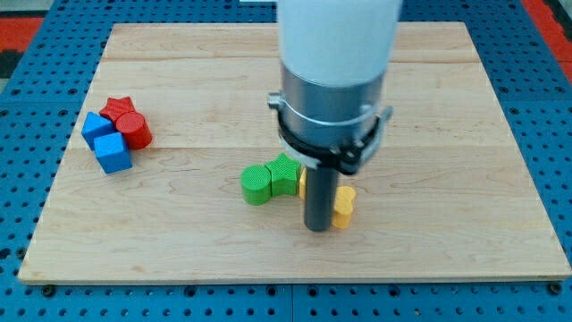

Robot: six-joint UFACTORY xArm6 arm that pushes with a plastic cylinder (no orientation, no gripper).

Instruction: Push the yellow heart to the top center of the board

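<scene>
The yellow heart [344, 207] lies just below the board's middle, only partly hidden behind my rod. My tip [317, 229] rests on the board touching its left lower side. A second yellow block [303, 183] peeks out left of the rod, its shape hidden. A green star [284, 173] and a green cylinder [256, 184] sit together just left of the rod. The arm's white and grey body covers the board's top centre.
At the view's left a cluster holds a red star [118, 110], a red cylinder [137, 131], and two blue blocks [96, 126] [113, 153]. The wooden board [447, 107] lies on a blue pegboard [27, 107].
</scene>
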